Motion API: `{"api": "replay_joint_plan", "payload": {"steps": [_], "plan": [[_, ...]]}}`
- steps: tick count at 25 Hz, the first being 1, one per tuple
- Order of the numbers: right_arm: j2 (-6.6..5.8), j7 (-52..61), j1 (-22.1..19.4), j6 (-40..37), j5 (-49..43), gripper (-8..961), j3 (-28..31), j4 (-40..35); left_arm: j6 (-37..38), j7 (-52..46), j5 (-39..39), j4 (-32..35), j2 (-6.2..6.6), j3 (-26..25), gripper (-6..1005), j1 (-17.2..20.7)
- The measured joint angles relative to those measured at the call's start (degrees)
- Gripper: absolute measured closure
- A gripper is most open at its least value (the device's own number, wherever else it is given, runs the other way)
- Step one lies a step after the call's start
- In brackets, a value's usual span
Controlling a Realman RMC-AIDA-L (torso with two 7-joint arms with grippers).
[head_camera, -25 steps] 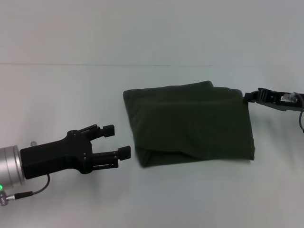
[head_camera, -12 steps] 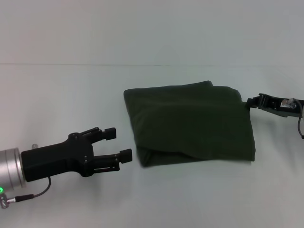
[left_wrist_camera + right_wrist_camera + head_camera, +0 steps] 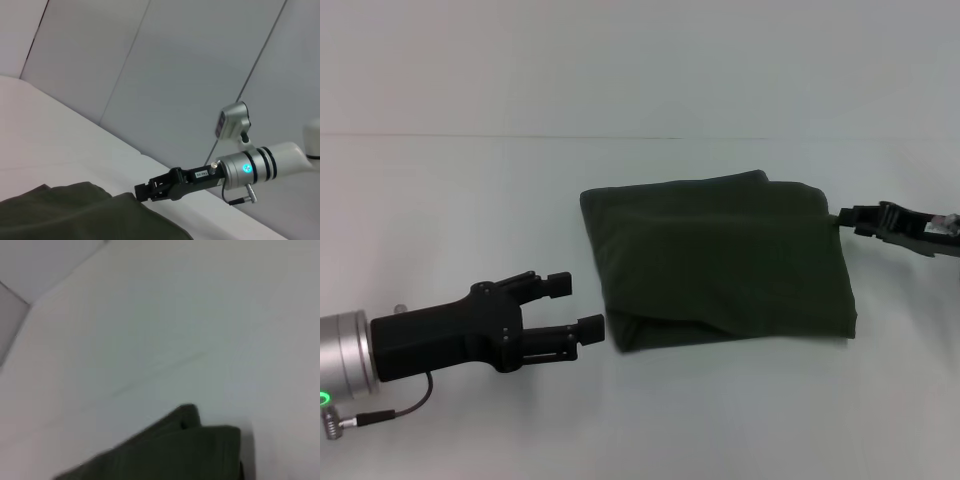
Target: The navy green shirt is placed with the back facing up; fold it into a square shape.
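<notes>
Shirt [image 3: 720,262]: folded into a thick, roughly square dark green bundle, lying flat on the white bench [image 3: 470,200] a little toward its right edge, plain side up, layered folds showing along the near edge. Also visible in the left wrist view [image 3: 85,212] and the right wrist view [image 3: 170,452].

Left gripper [image 3: 578,306]: low over the bench, just beside the shirt's near left corner, fingers spread apart, gripping nothing, not touching the cloth.

Right gripper [image 3: 847,218]: at the shirt's far right corner, tip right against the fabric edge; seen in the left wrist view [image 3: 141,191] too. Cannot tell whether clenched or released.
</notes>
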Motion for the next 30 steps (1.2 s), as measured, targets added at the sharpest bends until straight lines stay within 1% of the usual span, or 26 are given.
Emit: {"api": "replay_joint_plan", "payload": {"steps": [2,5,8,11,13,15,17,18,19,21,22,23,25,28,30], "plan": [[-0.08,-1.1,-1.0,-1.9,1.3,702,2.9,-0.4,0.4,-0.6,-0.4,0.0,0.01,-0.2,62,0.0],[-0.30,-7.1,-3.2,-7.6,6.6,587,5.7,-0.8,0.8,-4.4,-1.6,0.0,0.18,-0.4,62,-0.9],[-0.43,-17.4,-6.1,-15.8,13.4,494,6.7,-0.9,0.4,-10.0,-2.1,0.0,0.41,-0.3,63,-3.1],[-0.36,-29.4,-8.4,-24.6,16.4,402,6.7,-0.9,-0.9,-16.9,-1.7,0.0,1.03,0.2,63,-6.2],[0.04,-38.2,-10.2,-29.4,16.5,340,6.4,-0.9,-2.2,-20.4,-1.6,-0.1,1.50,0.8,64,-8.0],[0.74,-43.4,-11.6,-31.0,16.4,268,6.3,-0.9,-5.6,-23.5,-1.5,-0.7,2.27,2.5,64,-10.5],[1.54,-47.6,-13.0,-31.5,16.4,197,6.5,-0.7,-7.5,-24.0,-1.5,-1.2,2.52,3.6,64,-11.7],[1.91,-49.5,-13.6,-31.7,16.5,161,6.7,-0.5,-10.0,-23.9,-1.5,-1.8,2.56,5.2,64,-12.7],[2.16,-50.9,-14.0,-32.0,16.5,147,6.7,-0.5,-12.5,-22.6,-1.5,-2.1,2.44,7.0,64,-13.6],[2.90,-54.2,-14.9,-32.8,16.5,118,6.6,-0.5,-16.0,-19.0,-1.5,-2.3,1.83,10.0,65,-14.4],[3.06,-55.0,-15.2,-32.9,16.5,103,6.5,-0.5,-18.6,-15.3,-1.5,-2.3,1.17,12.4,65,-14.8],[3.17,-55.5,-15.5,-33.0,16.4,89,6.4,-0.5,-21.4,-11.8,-1.5,-2.1,0.48,14.6,65,-14.8],[3.14,-56.0,-16.2,-33.4,16.2,67,6.2,-0.5,-25.6,-7.6,-2.0,-1.9,-0.27,18.0,65,-14.9],[3.04,-56.8,-17.3,-34.8,15.7,35,6.2,-0.7,-28.8,-2.9,-3.0,-2.2,-0.61,20.5,65,-14.8],[3.02,-57.9,-18.1,-35.9,15.6,24,6.2,-0.7,-30.3,0.5,-4.4,-2.4,-0.71,20.8,66,-14.3]]}}
